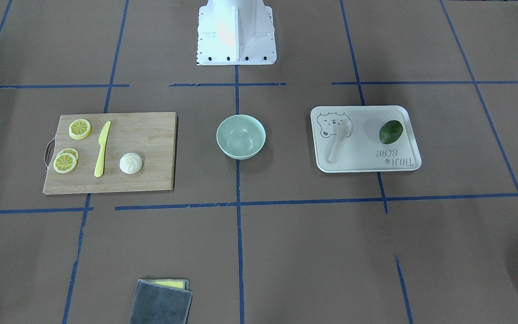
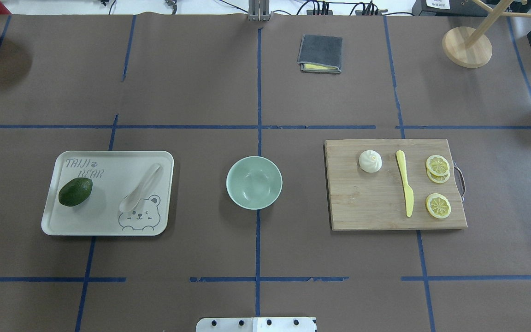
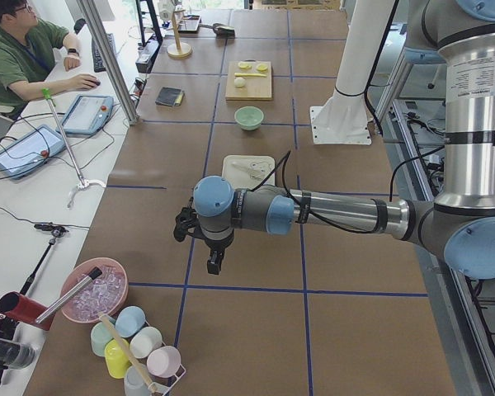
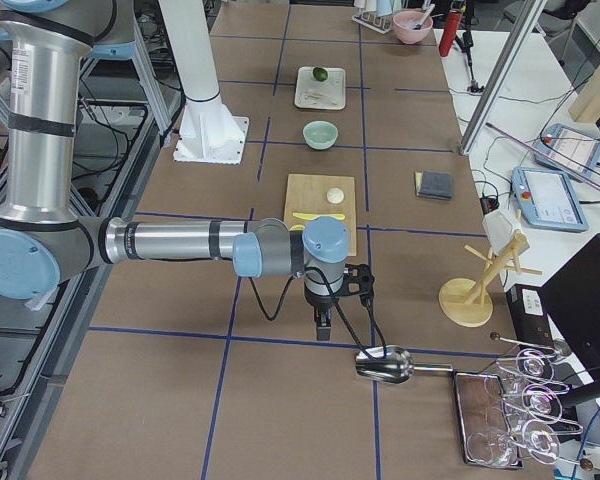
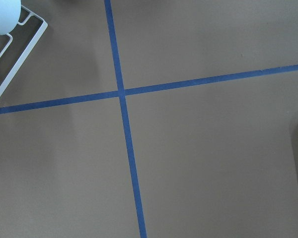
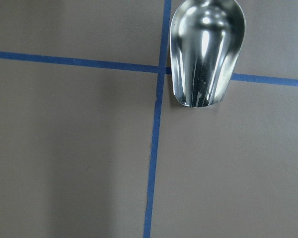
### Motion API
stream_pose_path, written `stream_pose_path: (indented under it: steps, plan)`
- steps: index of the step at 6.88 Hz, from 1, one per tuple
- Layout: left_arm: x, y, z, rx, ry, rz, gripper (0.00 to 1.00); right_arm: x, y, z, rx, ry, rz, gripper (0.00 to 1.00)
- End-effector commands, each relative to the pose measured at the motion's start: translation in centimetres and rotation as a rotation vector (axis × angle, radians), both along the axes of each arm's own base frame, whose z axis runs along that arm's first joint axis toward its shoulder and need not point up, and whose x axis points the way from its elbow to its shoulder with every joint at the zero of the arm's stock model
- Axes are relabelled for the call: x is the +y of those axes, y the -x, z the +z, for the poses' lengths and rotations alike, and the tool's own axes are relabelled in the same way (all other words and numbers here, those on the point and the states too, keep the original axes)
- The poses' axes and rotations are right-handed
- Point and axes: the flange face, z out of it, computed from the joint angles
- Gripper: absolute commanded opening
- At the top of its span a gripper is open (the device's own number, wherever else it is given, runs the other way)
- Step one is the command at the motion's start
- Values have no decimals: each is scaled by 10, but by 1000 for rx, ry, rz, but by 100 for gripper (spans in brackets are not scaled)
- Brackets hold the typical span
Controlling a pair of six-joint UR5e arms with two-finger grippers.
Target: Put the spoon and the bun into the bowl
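Note:
The off-white spoon (image 1: 337,141) lies on a pale tray (image 1: 367,157), also in the overhead view (image 2: 138,189). The white pleated bun (image 1: 131,163) sits on a wooden cutting board (image 1: 151,135), also overhead (image 2: 370,161). The mint-green bowl (image 1: 241,136) stands empty between them at the table's centre (image 2: 254,182). My left gripper (image 3: 215,262) shows only in the exterior left view, far from the tray; I cannot tell if it is open. My right gripper (image 4: 323,325) shows only in the exterior right view, beyond the board; I cannot tell its state.
A dark avocado (image 2: 75,192) shares the tray. A yellow plastic knife (image 2: 404,182) and lemon slices (image 2: 438,205) lie on the board. A grey cloth (image 2: 320,53) lies at the far side. A metal scoop (image 6: 206,49) lies below the right wrist. A wooden stand (image 2: 467,46) is far right.

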Motion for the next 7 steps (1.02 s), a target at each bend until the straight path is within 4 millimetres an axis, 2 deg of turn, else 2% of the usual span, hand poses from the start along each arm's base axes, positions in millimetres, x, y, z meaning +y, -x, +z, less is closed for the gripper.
stream_pose_path:
  steps: [1, 2, 4, 5, 6, 7]
  plan:
    - [0, 0, 5, -3, 11, 0, 100, 0, 0, 0, 0, 1, 0, 100]
    - [1, 0, 4, -2, 9, 0, 100, 0, 1, 0, 0, -1, -1, 100]
    - [-3, -1, -12, 6, -32, 1, 100, -3, 2, -2, 3, -7, -4, 100]
    - [-7, -2, -20, 4, -99, 2, 100, -15, 11, -15, 0, -47, -22, 100]
    - [-11, -10, -24, 6, -125, 18, 100, -27, 32, -29, -1, -129, -62, 100]
    - [-27, -18, -46, 10, -170, 33, 100, -52, 35, -57, 1, -227, -57, 100]
